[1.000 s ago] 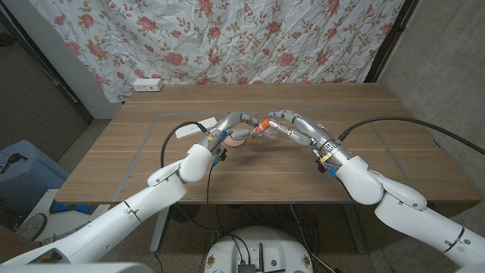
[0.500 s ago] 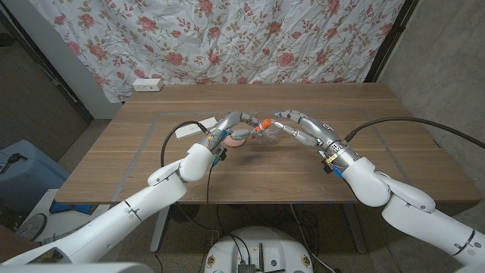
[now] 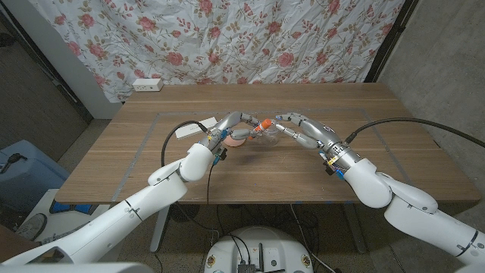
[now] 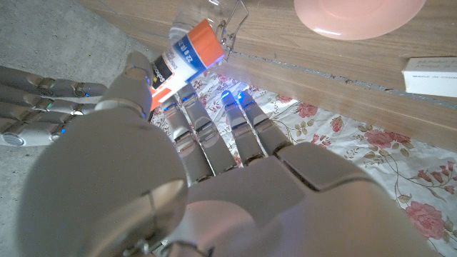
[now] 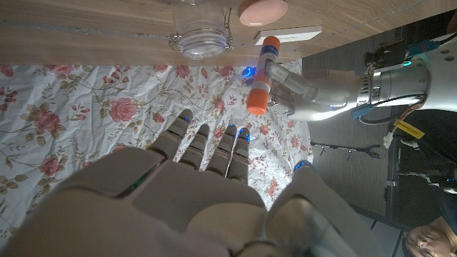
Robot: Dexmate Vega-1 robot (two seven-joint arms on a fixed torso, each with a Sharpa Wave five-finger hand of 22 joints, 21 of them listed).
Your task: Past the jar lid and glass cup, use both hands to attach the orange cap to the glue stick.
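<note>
Looks like a makeshift robot test room, not a home or shop. Wooden table (image 3: 250,163) set against a floral sheet (image 3: 227,38) hung as a backdrop, with bare grey walls (image 3: 443,45) and a dark frame at either side. White power strip (image 3: 147,85) at the table's far edge, black cables (image 3: 394,121) trailing over the top. Blue bin (image 3: 19,171) on the floor beside the table. Person (image 5: 432,239) seated off to one side in the right wrist view.
</note>
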